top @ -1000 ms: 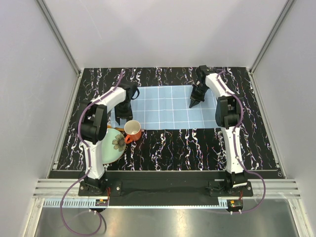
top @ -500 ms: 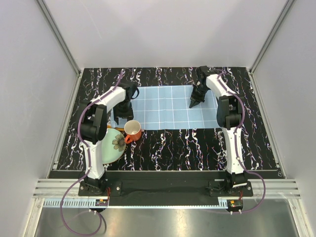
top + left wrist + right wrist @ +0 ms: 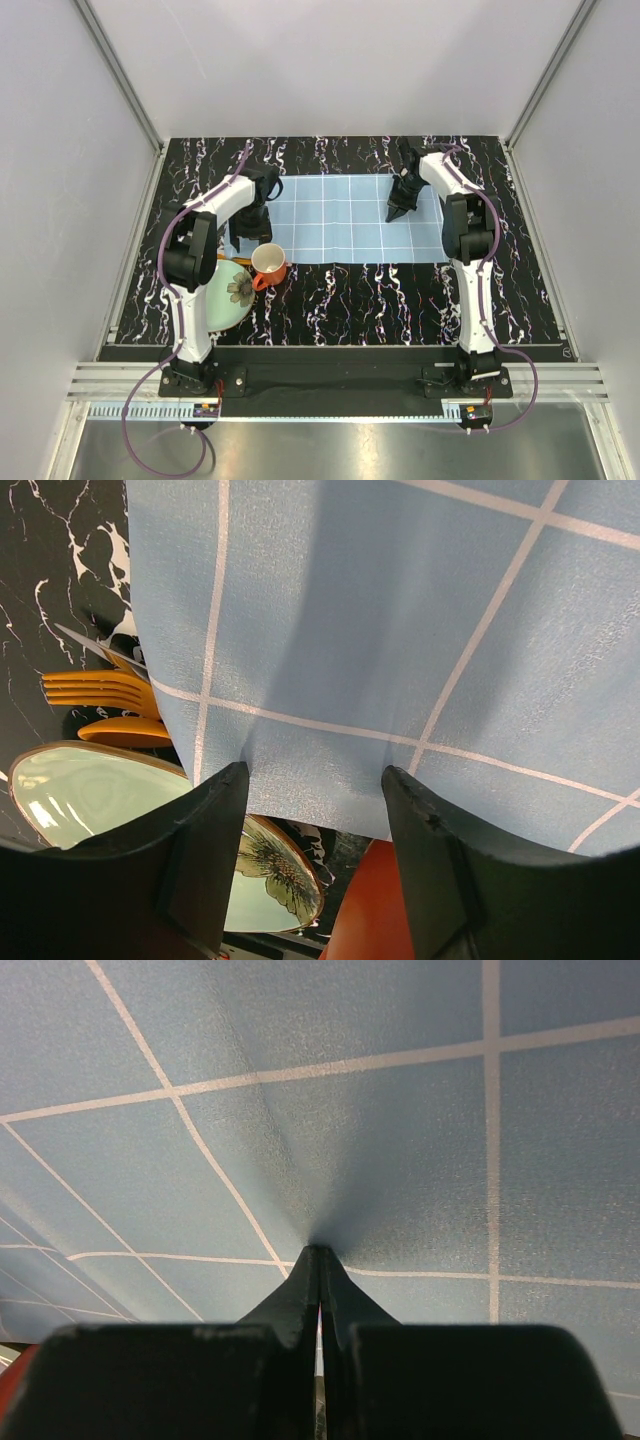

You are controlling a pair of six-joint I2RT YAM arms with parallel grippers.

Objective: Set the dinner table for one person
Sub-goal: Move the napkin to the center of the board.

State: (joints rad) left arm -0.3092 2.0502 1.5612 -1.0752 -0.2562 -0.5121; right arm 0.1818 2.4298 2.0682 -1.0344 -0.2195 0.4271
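The dinner table (image 3: 350,290) is glossy black with white veins. A light blue gridded placemat (image 3: 330,220) lies on its far middle. My right gripper (image 3: 392,216) is shut on a pinch of the placemat near its right part; creases run out from the fingertips in the right wrist view (image 3: 320,1250). My left gripper (image 3: 248,238) is open at the placemat's near left edge, and that edge (image 3: 400,630) lies between the spread fingers (image 3: 315,780).
An orange cup (image 3: 268,262) stands beside a pale green flowered plate (image 3: 225,295) at the near left. In the left wrist view an orange fork (image 3: 95,688), spoon (image 3: 125,732) and a knife (image 3: 95,647) lie left of the placemat. White walls surround the table.
My right gripper has moved slightly to the right with the placemat pinched in it, and the placemat has shifted a little right. The left gripper has barely moved.
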